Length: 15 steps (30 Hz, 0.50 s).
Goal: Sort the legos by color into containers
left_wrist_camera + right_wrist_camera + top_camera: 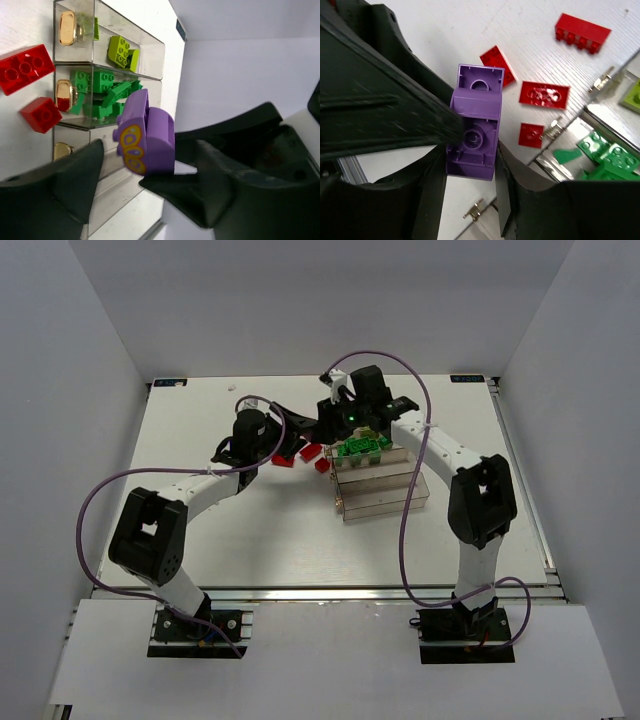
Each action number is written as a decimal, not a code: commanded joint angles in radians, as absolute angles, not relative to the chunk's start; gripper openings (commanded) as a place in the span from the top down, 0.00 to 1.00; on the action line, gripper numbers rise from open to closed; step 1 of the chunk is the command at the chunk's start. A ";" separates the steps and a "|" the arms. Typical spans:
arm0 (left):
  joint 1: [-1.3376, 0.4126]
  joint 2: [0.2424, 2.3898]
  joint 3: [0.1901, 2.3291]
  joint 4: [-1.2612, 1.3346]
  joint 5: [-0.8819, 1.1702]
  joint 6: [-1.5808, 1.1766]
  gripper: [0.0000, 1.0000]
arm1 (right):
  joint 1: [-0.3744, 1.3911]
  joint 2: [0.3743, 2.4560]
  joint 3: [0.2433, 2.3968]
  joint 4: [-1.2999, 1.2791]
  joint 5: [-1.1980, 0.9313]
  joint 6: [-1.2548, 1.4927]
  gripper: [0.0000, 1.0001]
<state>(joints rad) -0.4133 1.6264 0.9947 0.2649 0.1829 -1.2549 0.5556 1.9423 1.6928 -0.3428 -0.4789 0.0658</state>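
A purple lego [472, 135] with a yellow-patterned face [145, 135] hangs in the air beside the containers [385, 490]. My right gripper [472, 160] is shut on it, one finger on each side. My left gripper [120, 167] stands open around the same brick, and neither of its fingers [395, 115] touches it. The two grippers meet above the table [335, 425]. One tray [150, 55] holds yellow-green legos [122, 50]. The tray beside it holds several green legos [100, 95]. Red legos [544, 95] lie loose on the table.
Red bricks [310, 452] lie just left of the tray row [345, 502], under the grippers. The trays have small metal clasps [67, 27] at their ends. A purple cable [405, 540] loops over the right arm. White walls close off three sides.
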 commanded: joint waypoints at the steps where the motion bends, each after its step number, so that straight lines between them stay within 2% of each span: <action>1: -0.420 1.569 1.031 0.253 0.175 -1.169 0.14 | 0.497 1.954 1.755 -0.426 -0.538 -0.034 1.00; 5: -0.419 1.565 1.078 0.252 0.192 -1.042 0.02 | 0.411 1.962 1.772 -0.512 -0.670 -0.075 1.00; 8: -0.416 1.552 1.107 0.261 0.227 -0.960 0.02 | 0.359 1.970 1.786 -0.587 -0.739 -0.116 1.00; 15: -0.380 1.502 1.033 0.343 0.302 -0.907 0.02 | 0.374 1.911 1.793 -0.650 -0.776 -0.206 1.00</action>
<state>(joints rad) -0.4026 1.5764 1.0668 0.2848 0.2478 -0.9600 0.3420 1.9697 1.7512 -0.6044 -0.7128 -0.1497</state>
